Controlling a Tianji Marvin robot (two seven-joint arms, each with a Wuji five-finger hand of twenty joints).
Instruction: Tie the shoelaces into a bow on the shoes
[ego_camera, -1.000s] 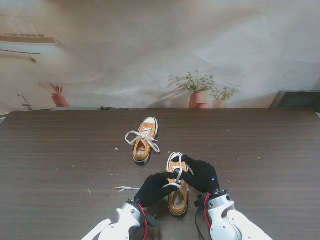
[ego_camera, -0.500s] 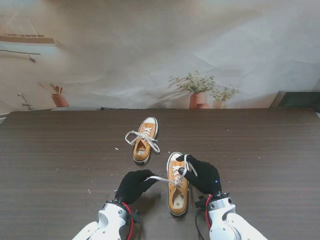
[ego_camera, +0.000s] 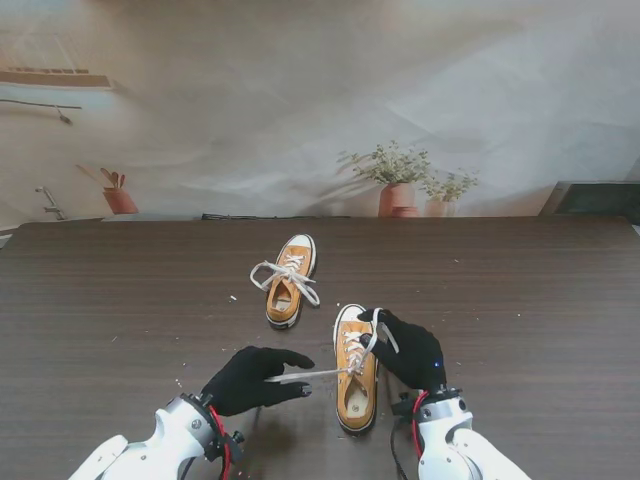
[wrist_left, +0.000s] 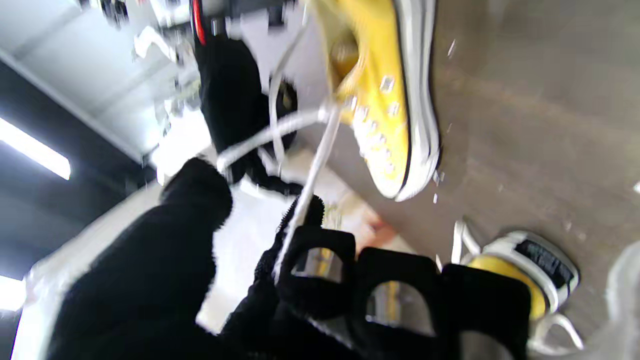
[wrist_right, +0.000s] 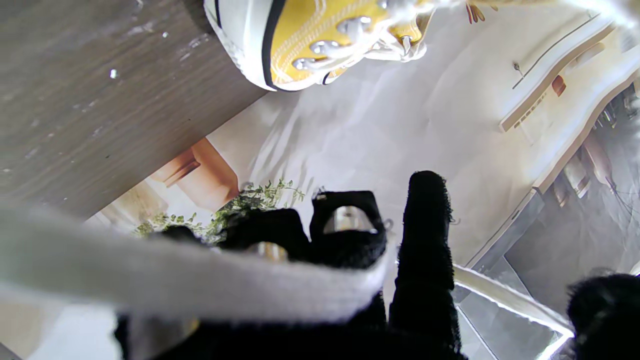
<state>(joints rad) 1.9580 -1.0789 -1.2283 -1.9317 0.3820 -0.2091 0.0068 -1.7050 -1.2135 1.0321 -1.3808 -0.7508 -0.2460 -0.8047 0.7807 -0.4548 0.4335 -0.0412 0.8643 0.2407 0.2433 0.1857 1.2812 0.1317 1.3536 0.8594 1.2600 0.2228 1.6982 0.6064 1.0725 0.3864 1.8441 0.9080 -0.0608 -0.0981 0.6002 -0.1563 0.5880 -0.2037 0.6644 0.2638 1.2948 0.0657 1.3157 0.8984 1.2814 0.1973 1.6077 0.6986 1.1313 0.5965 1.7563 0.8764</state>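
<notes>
— Where is the near shoe being seen?

— It is being shown on the dark tabletop, toe pointing away from me, between the two hands. A second shoe is lying farther from me and to the left, its laces tied in a bow over it.

— What is being held by the left hand?

— One white lace end is being pinched there, the fingers being closed on it. The lace is being stretched taut from that hand across to the near shoe's eyelets. In the left wrist view the lace is being seen running between the gloved fingertips.

— And the right hand?

— It is being held just beside the near shoe's right side, the fingers being curled around the other lace, which is looping over them. In the right wrist view a broad white lace band is being seen lying across the fingers.
</notes>
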